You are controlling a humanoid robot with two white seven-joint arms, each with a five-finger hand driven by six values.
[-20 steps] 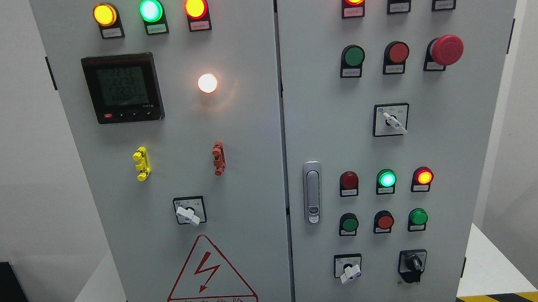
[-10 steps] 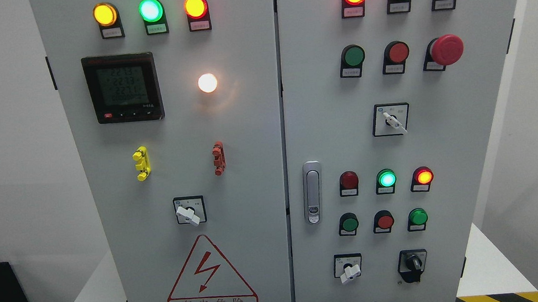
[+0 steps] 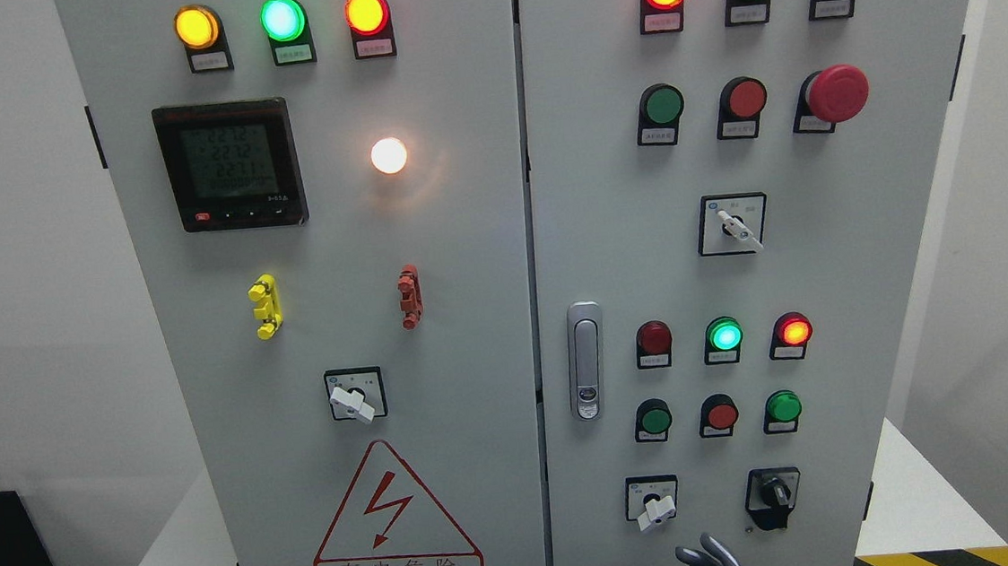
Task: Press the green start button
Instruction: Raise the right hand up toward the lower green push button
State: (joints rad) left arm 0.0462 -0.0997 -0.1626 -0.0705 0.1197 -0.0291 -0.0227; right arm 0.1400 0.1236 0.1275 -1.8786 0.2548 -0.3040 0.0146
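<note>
Above the right hand [image 3: 713, 563] at the bottom edge, several green buttons sit on the cabinet door [image 3: 827, 275]; nearest is one [image 3: 656, 419] up and slightly left. Its fingers [image 3: 698, 556] look loosely spread, holding nothing. I'd extend one fingertip and avoid the neighbouring red button [image 3: 720, 414].

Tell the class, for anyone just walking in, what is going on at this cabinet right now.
A humanoid robot faces a grey electrical cabinet covered in lamps, buttons and switches. One robot hand is just showing at the bottom edge, right of the middle, low on the right door; which arm it belongs to cannot be told. It touches nothing yet. Green buttons sit on that door above the hand, none pressed by it. Several lamps are lit, including a green one.
</note>
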